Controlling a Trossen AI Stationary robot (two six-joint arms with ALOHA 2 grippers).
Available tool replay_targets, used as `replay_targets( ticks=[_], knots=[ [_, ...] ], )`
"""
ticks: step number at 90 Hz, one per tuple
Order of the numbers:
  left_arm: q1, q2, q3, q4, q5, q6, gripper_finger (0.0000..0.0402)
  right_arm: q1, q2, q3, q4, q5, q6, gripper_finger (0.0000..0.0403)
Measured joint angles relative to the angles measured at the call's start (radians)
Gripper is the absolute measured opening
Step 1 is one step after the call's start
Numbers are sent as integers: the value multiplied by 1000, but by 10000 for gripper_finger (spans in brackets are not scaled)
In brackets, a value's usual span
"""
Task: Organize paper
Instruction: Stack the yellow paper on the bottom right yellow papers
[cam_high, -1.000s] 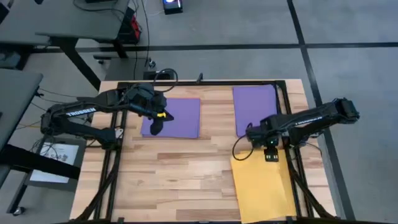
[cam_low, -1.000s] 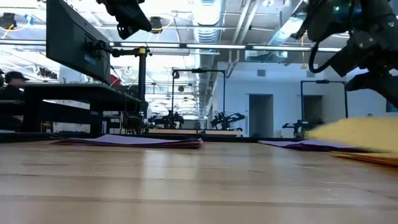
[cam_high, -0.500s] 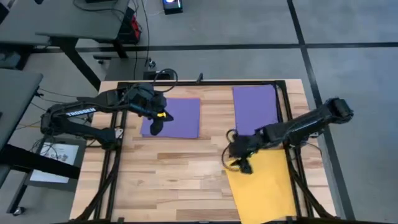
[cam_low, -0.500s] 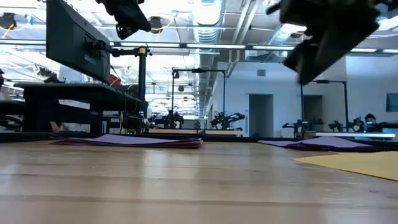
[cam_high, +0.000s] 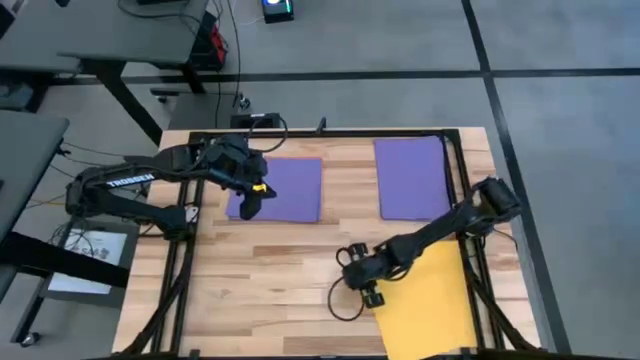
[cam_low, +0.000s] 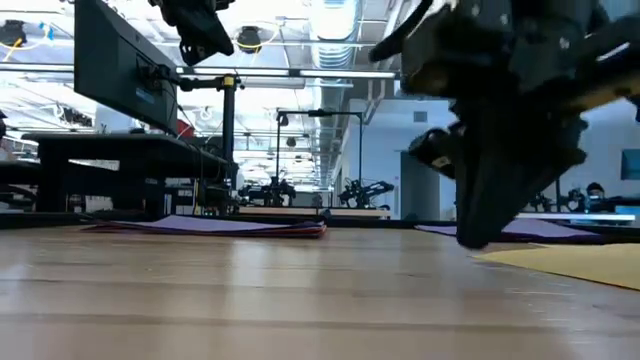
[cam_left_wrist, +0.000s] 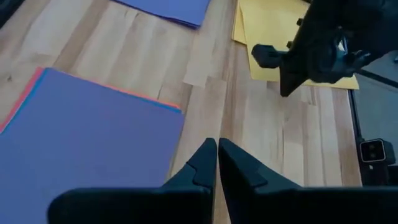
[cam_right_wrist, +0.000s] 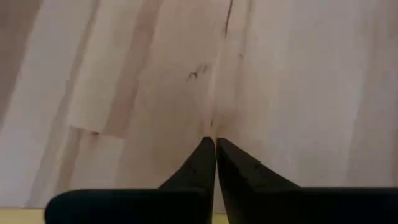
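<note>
1. So, the paper lies in three spots on the bench (cam_high: 290, 270). One purple pile (cam_high: 285, 189) sits at the back left, a second purple pile (cam_high: 411, 177) at the back right, and the yellow sheet (cam_high: 425, 300) at the front right.
2. Under the left purple pile, thin red and blue edges peek out in the left wrist view, so more sheets hide below it.
3. Paper is very light, thin and bendy. I think it slides easily on smooth wood and can crease or tear if it is squeezed hard.
4. A flat sheet gives nothing to grab from the top. I think the best place to take hold is an edge or a corner, lifted a little first, or a sheet can be pushed flat along the wood.
5. The right gripper (cam_high: 367, 291) hangs low over bare wood, just beside the yellow sheet's left edge. Its jaws are pressed together and hold nothing.
6. The left gripper (cam_high: 252, 203) waits above the left purple pile, its jaws pressed together too.
</note>
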Motion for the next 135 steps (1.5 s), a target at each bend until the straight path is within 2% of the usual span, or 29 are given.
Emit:
replay_targets(
  ticks=[26, 60, 80, 104, 116, 125, 135],
  knots=[
    [0, 0, 0, -42, 0, 44, 1, 21, -2, 4, -161, -17, 118, 1],
    [0, 0, 0, -44, 0, 45, 1, 15, -21, 2, -406, -46, 147, 0],
    [0, 0, 0, -43, 0, 49, 1, -7, -50, 16, -471, -45, 154, 0],
    [0, 0, 0, -43, 0, 50, 1, -26, -57, 58, -462, -39, 151, 0],
    [0, 0, 0, -43, 0, 45, 1, -25, -57, 58, -438, -47, 219, 0],
    [0, 0, 0, -43, 0, 45, 1, -20, -57, 58, -336, -58, 247, 0],
    [0, 0, 0, -43, 0, 45, 1, 11, -53, 59, -141, -72, 169, 0]
  ],
)
